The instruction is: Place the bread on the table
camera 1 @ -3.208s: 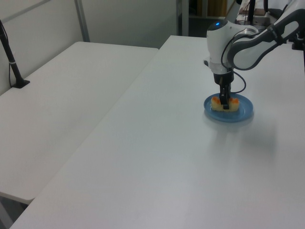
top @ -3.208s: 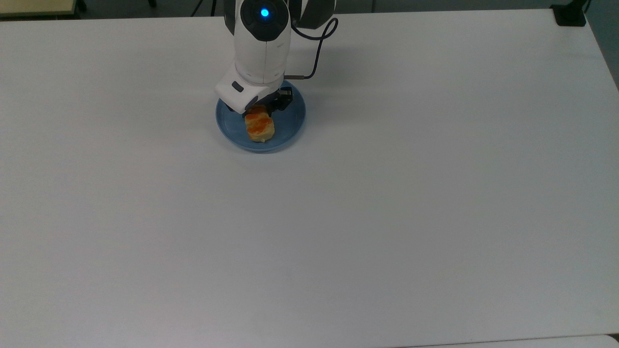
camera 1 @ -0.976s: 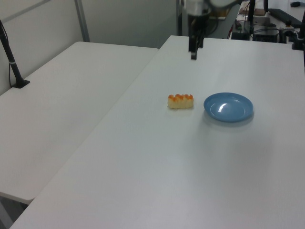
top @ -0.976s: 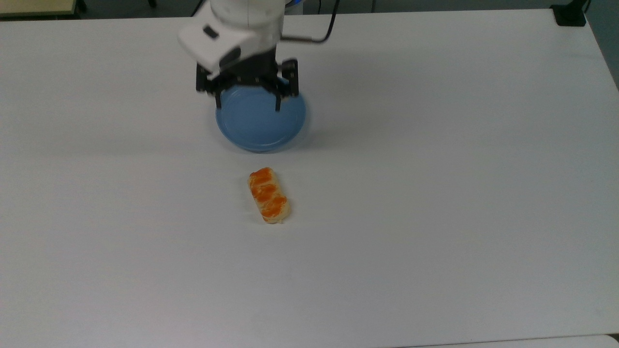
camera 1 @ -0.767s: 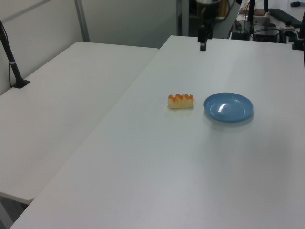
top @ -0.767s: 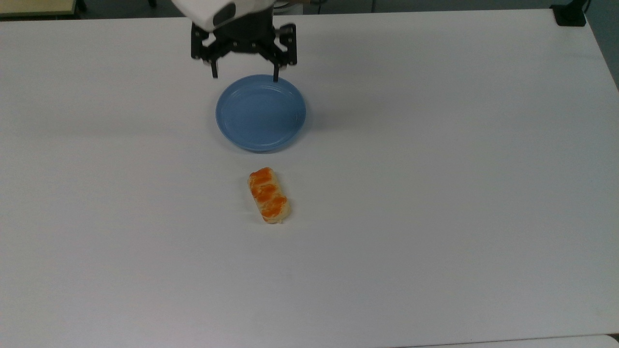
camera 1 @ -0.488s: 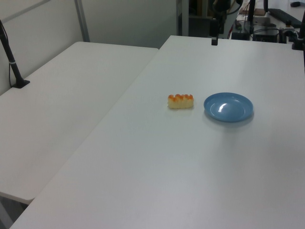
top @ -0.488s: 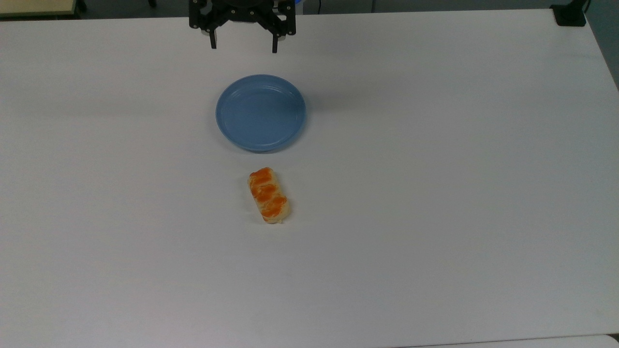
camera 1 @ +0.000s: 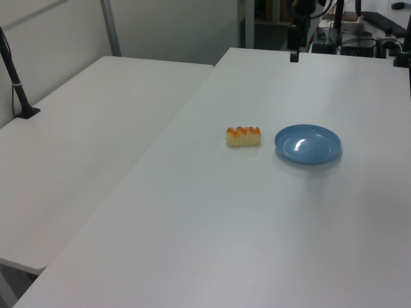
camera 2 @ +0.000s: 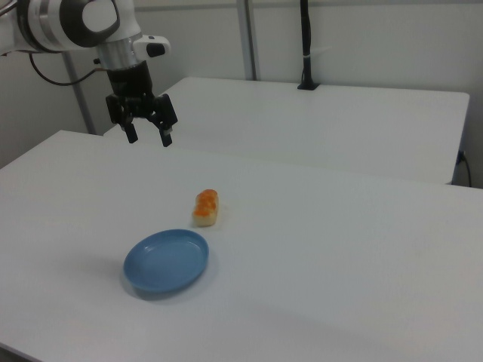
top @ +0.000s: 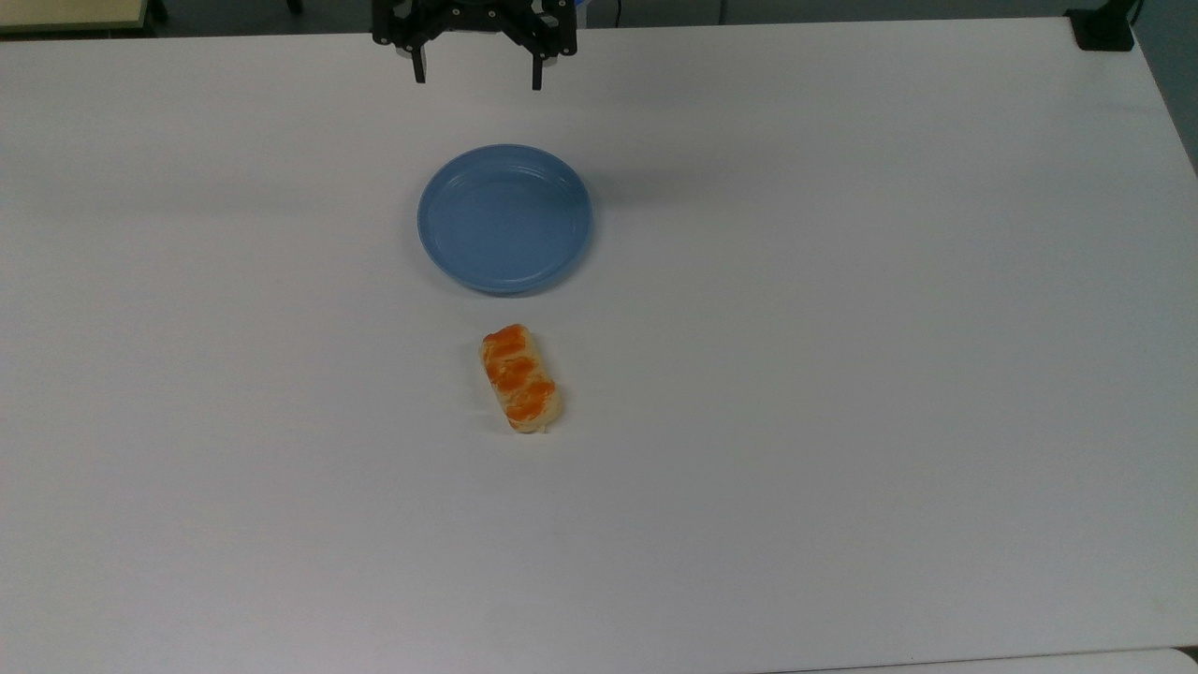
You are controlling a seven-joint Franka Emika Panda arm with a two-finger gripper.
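Lying at 6 o'clock of the blue plate [top: 504, 218] — the bread [top: 520, 378], now on the table [top: 842, 374], gripper [top: 475, 77] spread empty.

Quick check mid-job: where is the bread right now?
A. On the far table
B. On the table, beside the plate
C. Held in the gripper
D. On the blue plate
B: the bread lies on the table, apart from the empty plate; the gripper is open and away.
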